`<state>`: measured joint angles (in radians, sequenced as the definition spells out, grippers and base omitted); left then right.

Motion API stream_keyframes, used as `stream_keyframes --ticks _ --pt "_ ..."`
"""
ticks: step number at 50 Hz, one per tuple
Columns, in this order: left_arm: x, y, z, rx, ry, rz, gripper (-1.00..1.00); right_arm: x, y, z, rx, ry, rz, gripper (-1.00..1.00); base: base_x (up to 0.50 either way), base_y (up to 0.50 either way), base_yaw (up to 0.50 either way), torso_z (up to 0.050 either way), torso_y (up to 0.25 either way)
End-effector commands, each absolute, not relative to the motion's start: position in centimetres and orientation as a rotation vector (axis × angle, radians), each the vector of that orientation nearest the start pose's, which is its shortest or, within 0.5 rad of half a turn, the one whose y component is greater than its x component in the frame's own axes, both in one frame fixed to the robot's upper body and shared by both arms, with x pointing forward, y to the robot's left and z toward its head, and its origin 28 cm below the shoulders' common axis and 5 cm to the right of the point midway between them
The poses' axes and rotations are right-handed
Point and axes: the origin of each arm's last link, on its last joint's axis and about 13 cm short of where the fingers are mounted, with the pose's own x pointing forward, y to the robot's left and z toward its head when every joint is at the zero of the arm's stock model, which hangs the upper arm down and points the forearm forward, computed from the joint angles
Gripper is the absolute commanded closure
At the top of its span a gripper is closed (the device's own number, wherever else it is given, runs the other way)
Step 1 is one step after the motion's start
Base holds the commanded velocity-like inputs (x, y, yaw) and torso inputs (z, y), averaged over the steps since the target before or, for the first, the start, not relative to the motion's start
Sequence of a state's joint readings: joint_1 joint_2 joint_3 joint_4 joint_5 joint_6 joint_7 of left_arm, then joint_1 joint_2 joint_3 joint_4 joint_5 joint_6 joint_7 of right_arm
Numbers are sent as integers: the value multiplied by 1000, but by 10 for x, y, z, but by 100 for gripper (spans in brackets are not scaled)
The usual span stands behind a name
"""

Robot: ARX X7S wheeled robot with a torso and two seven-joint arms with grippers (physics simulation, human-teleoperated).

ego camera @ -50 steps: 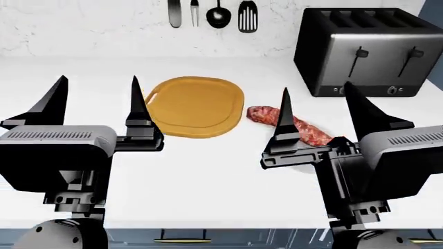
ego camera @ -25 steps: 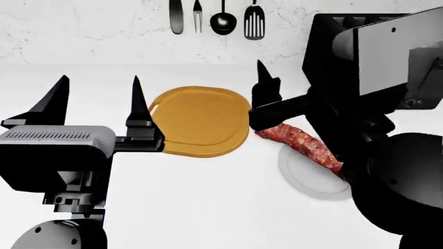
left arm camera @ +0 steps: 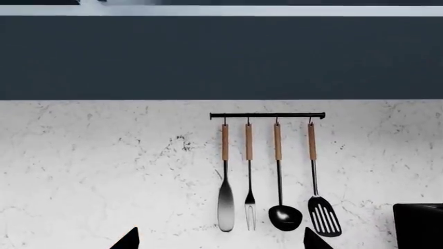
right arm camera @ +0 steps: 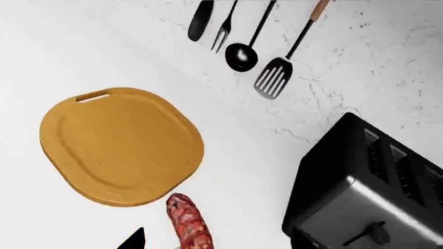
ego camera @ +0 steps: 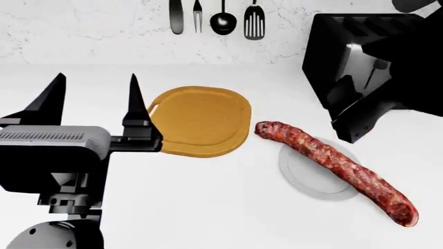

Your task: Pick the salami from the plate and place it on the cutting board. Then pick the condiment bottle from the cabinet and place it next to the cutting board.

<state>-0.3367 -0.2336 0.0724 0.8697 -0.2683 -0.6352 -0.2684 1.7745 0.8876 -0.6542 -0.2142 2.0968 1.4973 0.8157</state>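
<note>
Right of centre, the mottled red salami (ego camera: 335,167) lies across the small white plate (ego camera: 304,181) — round tan board (ego camera: 201,120) bare, nothing done; left gripper (ego camera: 93,98) fingers apart, right's unclear.

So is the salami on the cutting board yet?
No. The salami lies across the plate, both ends overhanging, beside the bare cutting board.

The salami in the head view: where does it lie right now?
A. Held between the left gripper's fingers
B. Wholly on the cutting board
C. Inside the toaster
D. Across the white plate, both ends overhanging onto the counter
D: the salami lies across the plate with both ends past its rim, apart from the bare cutting board, and the left gripper holds nothing.
</note>
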Motion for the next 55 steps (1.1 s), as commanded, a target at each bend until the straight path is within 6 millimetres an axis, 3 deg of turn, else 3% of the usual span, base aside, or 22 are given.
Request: stream_keyframes --ticks 1,10,20,44,55 --pt "205 211 209 1 -539 -9 -100 181 -197 369 -329 388 433 -100 0 0 0 0 0" --pt "206 210 208 7 -538 -10 -100 189 -206 345 -247 474 430 -100 0 0 0 0 0" --pt "205 210 208 10 -538 -13 -100 206 -206 316 -303 576 368 -100 0 0 0 0 0" --pt "211 214 211 -5 -547 -7 -100 258 -197 296 -423 696 376 -100 0 0 0 0 0" --pt "215 213 208 2 -533 -9 -100 273 -195 275 -446 735 404 -100 0 0 0 0 0"
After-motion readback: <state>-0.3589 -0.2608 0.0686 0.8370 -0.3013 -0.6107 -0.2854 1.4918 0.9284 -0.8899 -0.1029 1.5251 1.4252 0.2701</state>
